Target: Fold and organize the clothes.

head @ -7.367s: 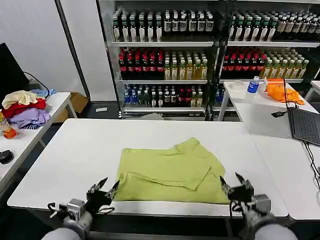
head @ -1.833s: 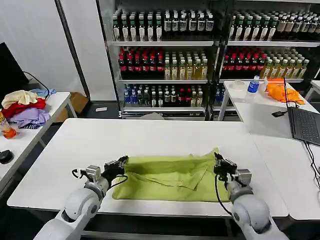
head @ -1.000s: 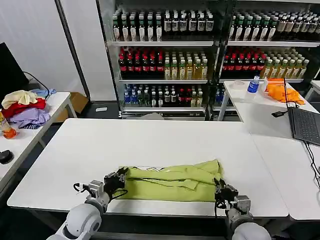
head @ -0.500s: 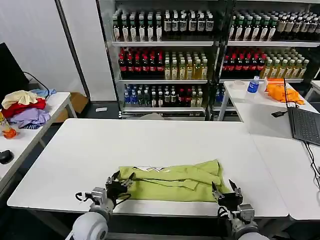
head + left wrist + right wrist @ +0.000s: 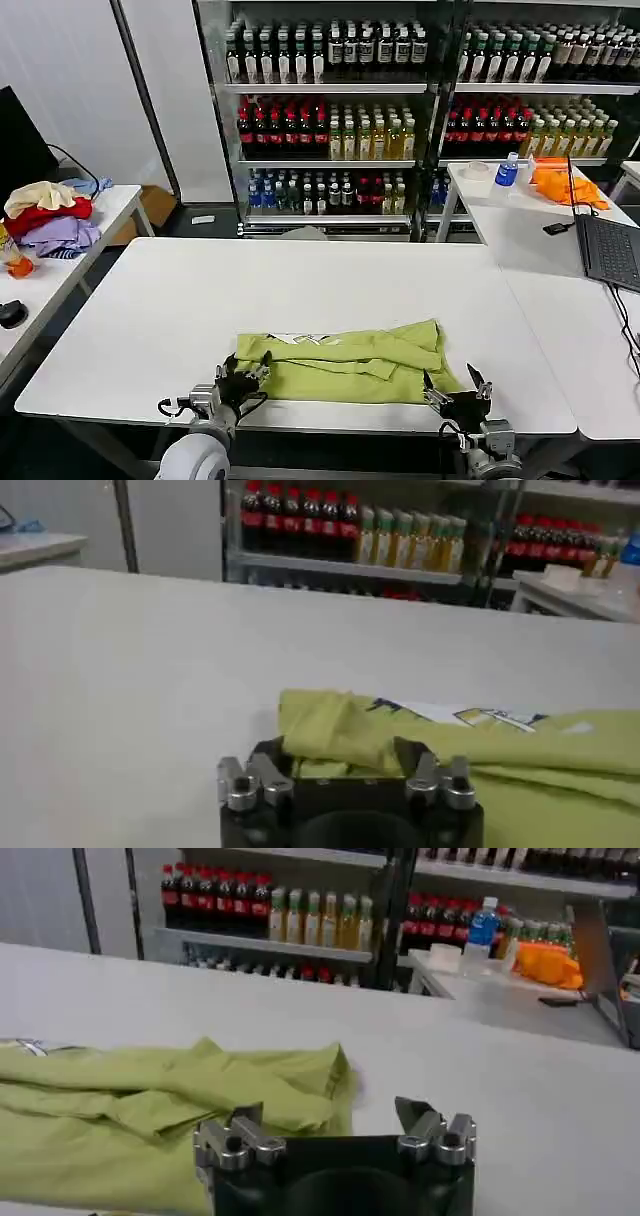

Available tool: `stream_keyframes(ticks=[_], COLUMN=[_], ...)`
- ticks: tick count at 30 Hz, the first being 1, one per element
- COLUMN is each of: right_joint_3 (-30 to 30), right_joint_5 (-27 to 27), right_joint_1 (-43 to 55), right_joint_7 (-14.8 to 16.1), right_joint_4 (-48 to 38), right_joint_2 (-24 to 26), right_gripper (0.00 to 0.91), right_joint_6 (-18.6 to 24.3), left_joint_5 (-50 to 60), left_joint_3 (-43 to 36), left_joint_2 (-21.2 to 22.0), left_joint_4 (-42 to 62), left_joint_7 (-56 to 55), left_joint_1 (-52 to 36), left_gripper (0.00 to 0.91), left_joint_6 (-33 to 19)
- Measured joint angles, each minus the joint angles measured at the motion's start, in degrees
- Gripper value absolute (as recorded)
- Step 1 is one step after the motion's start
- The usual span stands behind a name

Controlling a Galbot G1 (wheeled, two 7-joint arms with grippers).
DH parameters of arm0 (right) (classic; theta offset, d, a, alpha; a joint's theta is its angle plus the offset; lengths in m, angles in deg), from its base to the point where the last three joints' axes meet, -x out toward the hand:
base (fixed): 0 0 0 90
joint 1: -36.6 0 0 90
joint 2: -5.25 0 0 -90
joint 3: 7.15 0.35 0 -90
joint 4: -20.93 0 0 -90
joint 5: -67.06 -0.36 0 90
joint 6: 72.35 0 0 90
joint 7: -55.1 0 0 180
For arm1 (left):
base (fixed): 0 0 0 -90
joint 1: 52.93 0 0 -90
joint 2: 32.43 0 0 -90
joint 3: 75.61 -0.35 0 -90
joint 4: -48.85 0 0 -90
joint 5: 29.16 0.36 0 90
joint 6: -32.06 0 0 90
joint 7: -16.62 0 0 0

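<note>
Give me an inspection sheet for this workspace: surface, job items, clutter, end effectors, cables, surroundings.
Surface: white table, bare apart from the garment.
Job items: lime T-shirt folded into a long band near the front edge, white print showing along its far fold.
Clutter: garment pile on the left side table; orange cloth, blue-capped bottle and laptop on the right side table.
End effectors: left end effector open at the shirt's left end; right end effector open, just off its right end.
Cables: black cables running from the laptop area over the right table.
Surroundings: shelves of bottled drinks behind.
</note>
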Motion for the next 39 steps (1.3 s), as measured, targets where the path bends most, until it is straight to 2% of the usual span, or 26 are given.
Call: stream_keyframes(ticks=[13, 21, 26, 39], right_joint_3=[0.4, 0.5, 0.4, 0.1], right_joint_5=[0.2, 0.2, -0.1, -0.8], right_joint_1=[-0.4, -0.2, 0.2, 1.2], right_joint_7=[-0.1, -0.1, 0.0, 0.0], right_joint_4=[0.8, 0.9, 0.7, -0.3], right_joint_2=[-0.5, -0.7, -0.4, 0.4], right_gripper=[0.907, 0.907, 0.907, 0.907], right_joint_6=[0.1, 0.3, 0.3, 0.4], left_joint_5=[-6.2, -11.5, -14.9, -22.1], left_joint_3=[1.9, 6.5, 11.4, 25.1], left_joint_2=[0.6, -0.9, -3.0, -12.0], left_joint_4=[-0.6, -3.3, -4.2, -3.5], left_joint_7=[0.3, 0.6, 0.8, 1.9], left_joint_1=[0.2, 0.9, 1.3, 1.9], left_gripper=[0.02, 0.02, 0.02, 0.02], left_joint_6=[-0.5, 0.1, 0.5, 1.8])
